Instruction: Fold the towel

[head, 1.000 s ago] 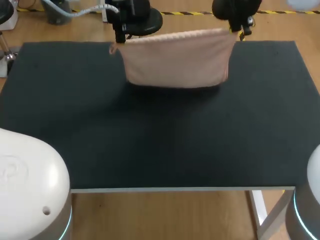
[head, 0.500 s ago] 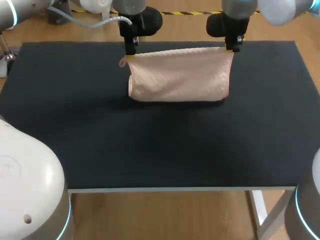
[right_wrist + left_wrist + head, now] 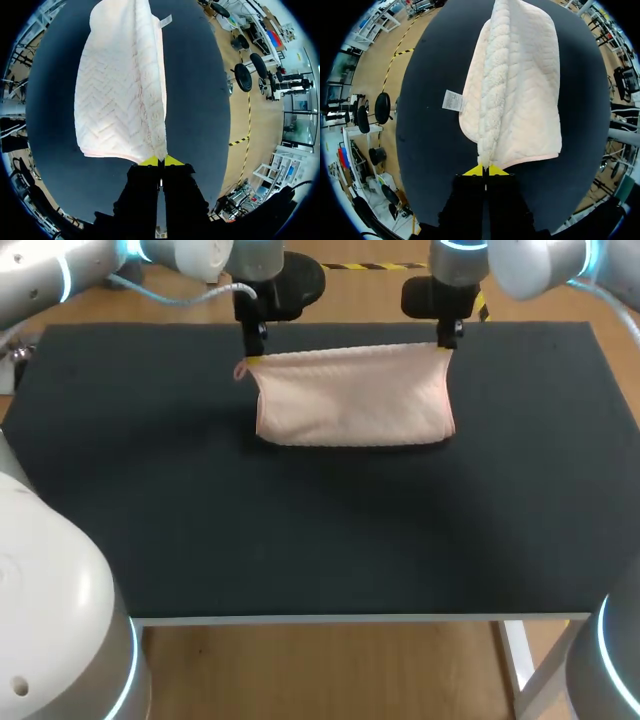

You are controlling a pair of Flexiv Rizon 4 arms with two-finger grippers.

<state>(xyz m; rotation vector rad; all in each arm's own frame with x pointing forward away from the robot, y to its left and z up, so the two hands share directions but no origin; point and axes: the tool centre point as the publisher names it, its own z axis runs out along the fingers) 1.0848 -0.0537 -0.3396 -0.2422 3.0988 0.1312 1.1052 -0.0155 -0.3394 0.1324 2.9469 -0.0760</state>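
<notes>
A pale pink towel (image 3: 350, 397) hangs folded double above the far middle of the black table (image 3: 320, 510), its lower fold touching the surface. My left gripper (image 3: 252, 355) is shut on the towel's upper left corner. My right gripper (image 3: 442, 344) is shut on the upper right corner. In the left wrist view the towel (image 3: 512, 90) stretches ahead from the closed yellow tips of my left gripper (image 3: 485, 171), with a white label (image 3: 453, 100) on its edge. The right wrist view shows the towel (image 3: 122, 85) running ahead from my right gripper (image 3: 160, 161).
Bare black tabletop extends around the towel on every side, widest toward the left edge. Both arms come in over the table's far edge.
Both grippers have brought the towel's top edge forward and down. The towel's lower fold now rests farther from the far edge, and the top edge is pulled straighter.
</notes>
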